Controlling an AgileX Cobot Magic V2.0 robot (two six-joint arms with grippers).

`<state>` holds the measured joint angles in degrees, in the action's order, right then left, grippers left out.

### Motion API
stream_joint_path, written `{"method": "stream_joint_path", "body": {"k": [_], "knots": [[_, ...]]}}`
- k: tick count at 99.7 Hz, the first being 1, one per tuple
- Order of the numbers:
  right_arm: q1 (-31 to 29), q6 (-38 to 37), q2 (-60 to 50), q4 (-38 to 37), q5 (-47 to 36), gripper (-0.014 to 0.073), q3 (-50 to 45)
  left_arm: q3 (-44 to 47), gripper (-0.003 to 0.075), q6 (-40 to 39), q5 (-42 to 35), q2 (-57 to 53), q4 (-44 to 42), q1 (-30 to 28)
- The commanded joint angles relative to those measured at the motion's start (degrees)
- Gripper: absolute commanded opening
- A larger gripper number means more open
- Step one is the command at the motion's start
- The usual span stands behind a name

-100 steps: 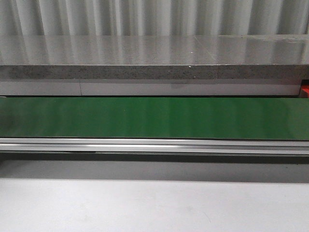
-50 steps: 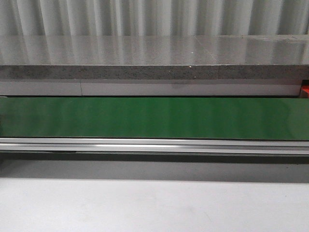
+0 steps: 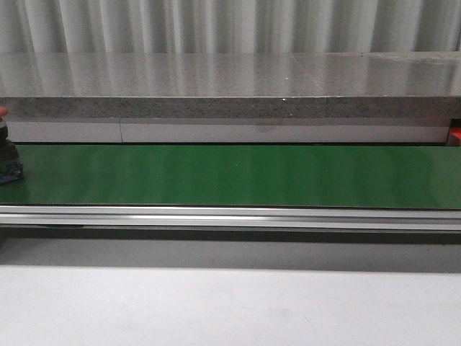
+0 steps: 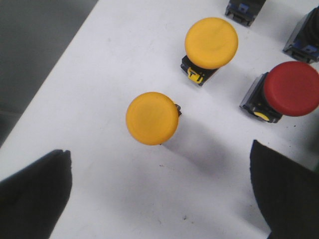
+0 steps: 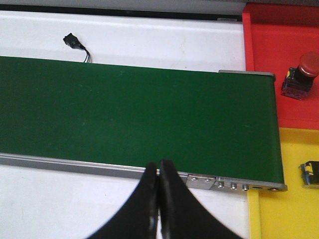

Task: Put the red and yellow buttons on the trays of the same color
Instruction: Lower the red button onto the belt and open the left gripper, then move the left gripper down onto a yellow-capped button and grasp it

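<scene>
In the left wrist view my left gripper is open over a white table, nothing between its fingers. Just ahead of it stands a yellow button. A second yellow button and a red button stand further on. In the right wrist view my right gripper is shut and empty, at the near rail of the green belt. The red tray holds a red button. The yellow tray holds a button lying on its side. A dark-bodied button with a reddish cap shows at the belt's far left edge.
Two more dark button bodies stand at the far side of the white table. A small black part with wires lies beyond the belt. A grey stone ledge runs behind the belt; an aluminium rail runs along its front.
In the front view a button has come into sight at the belt's far left edge; the belt was bare in both earlier frames.
</scene>
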<state>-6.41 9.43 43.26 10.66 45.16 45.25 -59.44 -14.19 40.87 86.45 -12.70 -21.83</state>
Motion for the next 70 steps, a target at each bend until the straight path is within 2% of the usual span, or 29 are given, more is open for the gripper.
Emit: {"method": "stream_joint_path", "body": {"k": [1, 38, 70], "knots": [[0.0, 0.5, -0.4, 0.1, -3.2, -0.0065, 1.4, -1.4, 0.067, -0.6, -4.1, 0.7, -1.3, -0.3], [0.0, 0.5, -0.4, 0.1, -3.2, -0.0065, 1.4, -3.6, 0.067, -3.5, -7.7, 8.6, -1.0, -6.0], [0.0, 0.5, -0.4, 0.1, -3.2, -0.0065, 1.4, -5.6, 0.067, -3.5, -10.2, 14.3, -0.2, -5.8]]}}
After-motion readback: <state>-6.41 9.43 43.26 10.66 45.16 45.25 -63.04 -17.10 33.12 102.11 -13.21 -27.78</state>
